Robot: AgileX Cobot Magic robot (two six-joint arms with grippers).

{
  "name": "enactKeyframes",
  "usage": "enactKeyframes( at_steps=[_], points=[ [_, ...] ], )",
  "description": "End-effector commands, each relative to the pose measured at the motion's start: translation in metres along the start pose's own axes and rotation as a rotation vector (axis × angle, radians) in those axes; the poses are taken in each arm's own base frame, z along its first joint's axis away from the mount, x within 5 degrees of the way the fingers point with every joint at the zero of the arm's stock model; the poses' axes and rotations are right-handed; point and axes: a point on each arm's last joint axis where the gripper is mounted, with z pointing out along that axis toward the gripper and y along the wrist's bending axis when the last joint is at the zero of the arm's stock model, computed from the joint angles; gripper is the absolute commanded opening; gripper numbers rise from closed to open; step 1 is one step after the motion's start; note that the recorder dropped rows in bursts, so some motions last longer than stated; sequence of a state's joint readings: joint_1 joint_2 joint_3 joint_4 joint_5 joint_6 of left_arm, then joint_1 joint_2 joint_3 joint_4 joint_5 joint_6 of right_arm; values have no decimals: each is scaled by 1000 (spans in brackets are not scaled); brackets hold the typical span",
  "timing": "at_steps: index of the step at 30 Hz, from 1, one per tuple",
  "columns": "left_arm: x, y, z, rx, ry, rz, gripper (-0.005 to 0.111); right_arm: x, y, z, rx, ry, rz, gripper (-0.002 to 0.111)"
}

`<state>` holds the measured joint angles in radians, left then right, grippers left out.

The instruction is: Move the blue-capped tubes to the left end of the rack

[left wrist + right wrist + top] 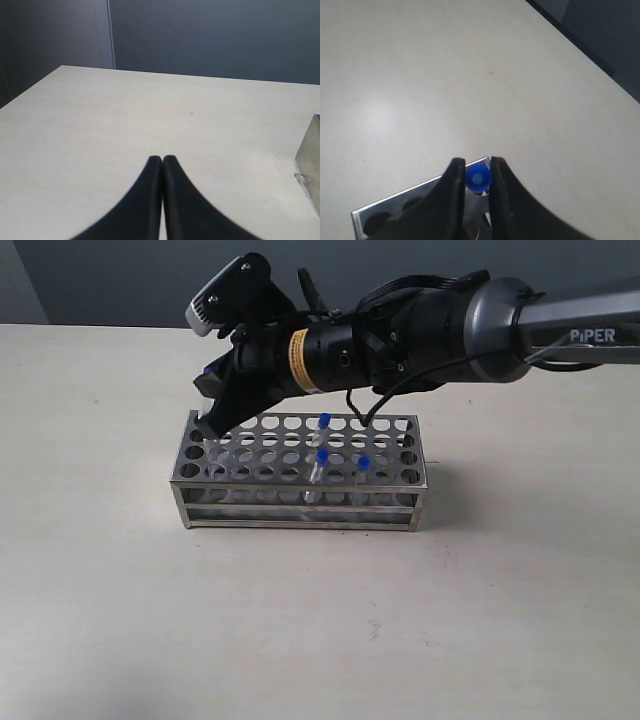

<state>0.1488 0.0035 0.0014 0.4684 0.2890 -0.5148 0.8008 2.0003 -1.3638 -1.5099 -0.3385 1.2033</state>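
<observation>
The pale counter (300, 640) lies open on every side of the rectangular shiny steel test-tube rack (300, 508), so a reach from the front, left or right meets nothing. Above the rack, the black right arm (400, 330) slants in from the right across the back rows and blocks a descent there. Its pincer (212, 423) hangs over the left end, clamped on a slim clear blue-capped tube (478, 177). Three more blue-capped tubes (322, 455) stick up near the middle, narrowing passage there; the front-row holes beside them stand open.
</observation>
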Motion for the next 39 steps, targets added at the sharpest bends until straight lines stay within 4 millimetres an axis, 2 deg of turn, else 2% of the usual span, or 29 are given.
enactKeyframes(
  at_steps=[1,8,15,22,25,28,33,39],
  points=[
    [0,0,0,1,-3,1,1,-1,0,0,-8,7,15,-1],
    [0,0,0,1,-3,1,1,1,0,-1,-14,58,68,-1],
    [0,0,0,1,-3,1,1,-24,-8,-3,10,-11,43,-1],
    [0,0,0,1,-3,1,1,-14,-8,19,-42,4,95,-1],
    [0,0,0,1,-3,1,1,-13,-8,21,-56,5,96,-1],
    [0,0,0,1,-3,1,1,-27,-9,9,-38,-28,84,-1],
    [-1,0,0,2,-5,1,1,-59,-16,-24,-8,-114,85,-1],
    [0,0,0,1,-3,1,1,-68,-16,-34,-6,-137,127,-1]
  ],
)
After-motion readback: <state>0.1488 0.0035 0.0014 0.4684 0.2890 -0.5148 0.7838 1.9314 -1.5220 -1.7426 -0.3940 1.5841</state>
